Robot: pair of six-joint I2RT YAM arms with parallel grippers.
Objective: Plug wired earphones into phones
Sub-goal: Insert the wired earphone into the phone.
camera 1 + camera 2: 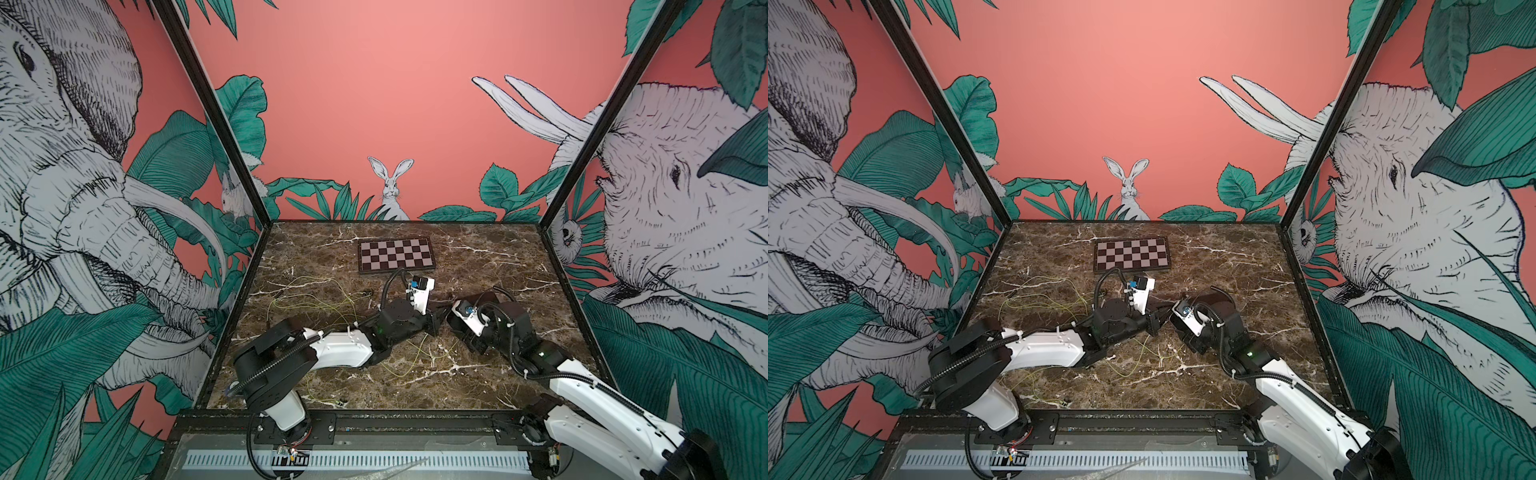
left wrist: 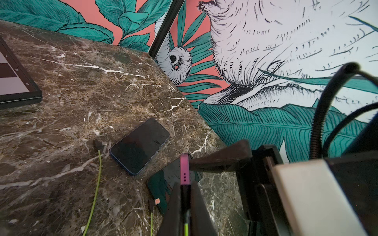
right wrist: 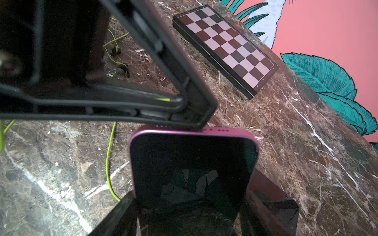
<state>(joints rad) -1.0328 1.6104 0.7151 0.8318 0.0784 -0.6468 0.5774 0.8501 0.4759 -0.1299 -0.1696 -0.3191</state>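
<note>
Left end effector [image 2: 185,183] with earphone plug [image 2: 185,195] at pink phone [image 2: 184,164] edge.

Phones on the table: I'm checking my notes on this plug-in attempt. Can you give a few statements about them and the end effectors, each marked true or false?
1. The right end effector grips the pink-edged phone. True.
2. The left end effector is open and empty. False: it is shut on a yellow-green earphone cord, at the pink-edged phone's end.
3. The blue-edged phone lies flat on the table. True.
4. The checkerboard lies on top of a phone. False: it lies on the bare table, apart from the phones.
</note>
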